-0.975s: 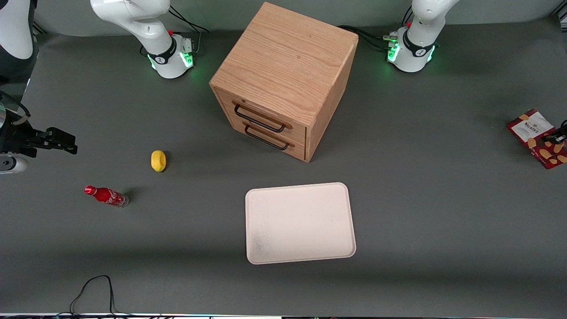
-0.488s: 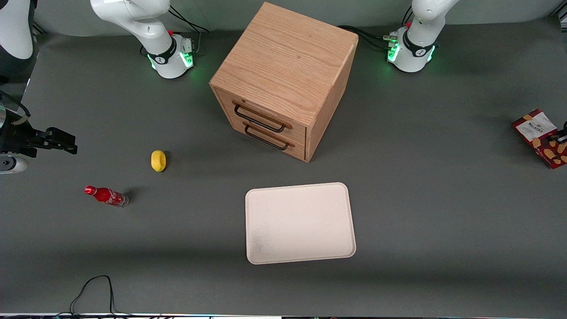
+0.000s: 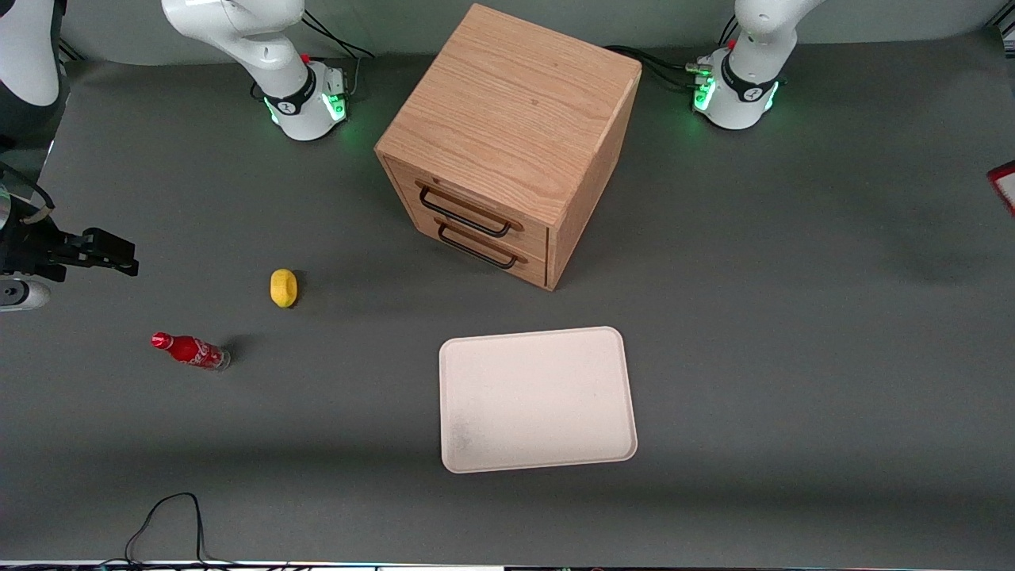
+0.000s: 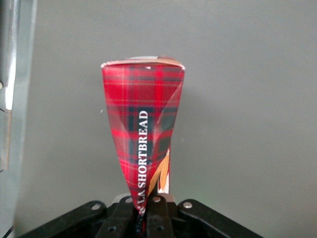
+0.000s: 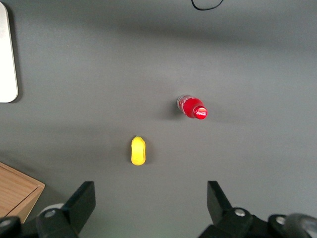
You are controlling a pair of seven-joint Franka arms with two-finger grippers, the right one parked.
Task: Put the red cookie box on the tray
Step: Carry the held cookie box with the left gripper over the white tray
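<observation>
Off at the working arm's end of the table, only a sliver of the red cookie box (image 3: 1005, 184) shows in the front view, cut by the picture's edge and well apart from everything else on the grey table (image 3: 793, 333). The wrist camera on the working arm tells more: the gripper (image 4: 144, 210) has the box pinched at 1 narrow end, its jaws closed tight on the tartan carton (image 4: 143, 129), which hangs away from the camera edge-on with bare grey surface all around it and nothing touching it. So I would judge the box grasped and off the table, and the carry to be the step in hand. The tray (image 3: 538, 399) lies flat and bare nearer the front camera than the wooden drawer cabinet (image 3: 507, 135), roughly at mid table, a long way from the box. Next, as I see it, the arm needs to swing the carton inward toward mid table, keeping it high enough to pass the cabinet's near corner, then lower it over the tray's middle and lay it flat rather than on its slim edge before letting go. The yellow lemon (image 3: 283, 287) and the small red soda bottle (image 3: 190, 350) sit toward the parked arm's end, out of the way.
</observation>
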